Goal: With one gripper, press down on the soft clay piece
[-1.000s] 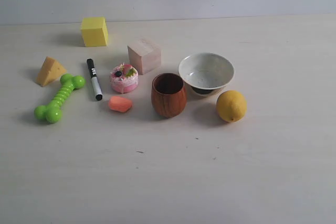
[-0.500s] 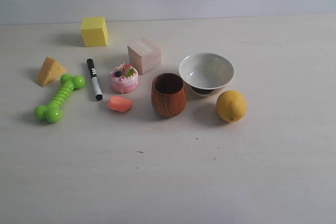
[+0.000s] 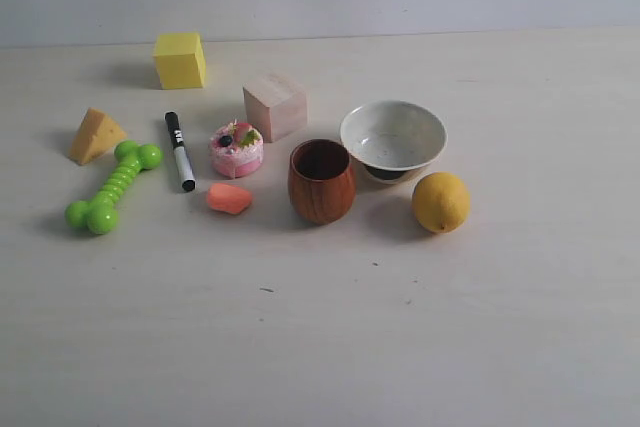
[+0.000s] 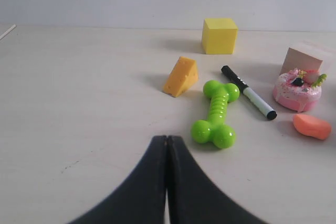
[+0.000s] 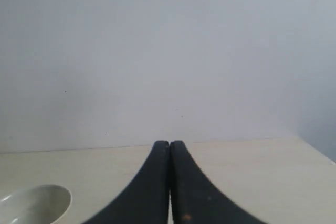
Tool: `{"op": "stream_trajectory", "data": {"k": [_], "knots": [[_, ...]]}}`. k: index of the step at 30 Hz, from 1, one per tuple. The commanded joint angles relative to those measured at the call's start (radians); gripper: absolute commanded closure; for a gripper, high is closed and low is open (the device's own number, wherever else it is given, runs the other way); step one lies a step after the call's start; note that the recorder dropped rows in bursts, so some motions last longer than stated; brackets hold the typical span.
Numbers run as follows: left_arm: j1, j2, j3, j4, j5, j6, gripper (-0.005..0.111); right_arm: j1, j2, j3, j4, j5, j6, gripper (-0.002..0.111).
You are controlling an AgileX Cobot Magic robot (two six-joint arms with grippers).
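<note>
The soft clay piece (image 3: 229, 198) is a small salmon-orange lump lying on the table between the black marker and the brown wooden cup (image 3: 322, 182). It also shows in the left wrist view as the clay piece (image 4: 312, 126), just below the pink toy cake (image 4: 297, 89). My left gripper (image 4: 167, 139) is shut with nothing in it, hovering well short of the clay, nearer the green bone toy (image 4: 216, 115). My right gripper (image 5: 169, 144) is shut and empty, facing the back wall. Neither gripper appears in the exterior view.
Around the clay stand a pink toy cake (image 3: 237, 149), a marker (image 3: 179, 150), a green bone toy (image 3: 113, 186), a cheese wedge (image 3: 94, 135), a yellow cube (image 3: 180, 59), a pale block (image 3: 274, 106), a speckled bowl (image 3: 392, 140) and a lemon (image 3: 441, 201).
</note>
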Motion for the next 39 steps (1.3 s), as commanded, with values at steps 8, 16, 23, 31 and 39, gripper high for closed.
{"op": "stream_trajectory", "data": {"k": [8,16,23,31,39], "knots": [[-0.006,-0.002,0.003,-0.012,-0.011,0.0,0.107,-0.005,-0.006,0.004,0.0,-0.291,0.156,0.108],[-0.006,-0.002,0.003,-0.012,-0.011,0.0,0.107,-0.005,-0.006,-0.019,-0.053,-0.359,0.186,0.108],[-0.006,-0.002,0.003,-0.012,-0.011,0.0,0.107,-0.005,-0.006,-0.152,-0.18,-0.182,0.19,0.108],[-0.006,-0.002,0.003,-0.012,-0.011,0.0,0.107,-0.005,0.07,-0.391,-0.241,0.133,0.153,0.108],[-0.006,-0.002,0.003,-0.012,-0.011,0.0,0.107,-0.005,0.271,-0.604,-0.065,0.324,-0.092,0.108]]}}
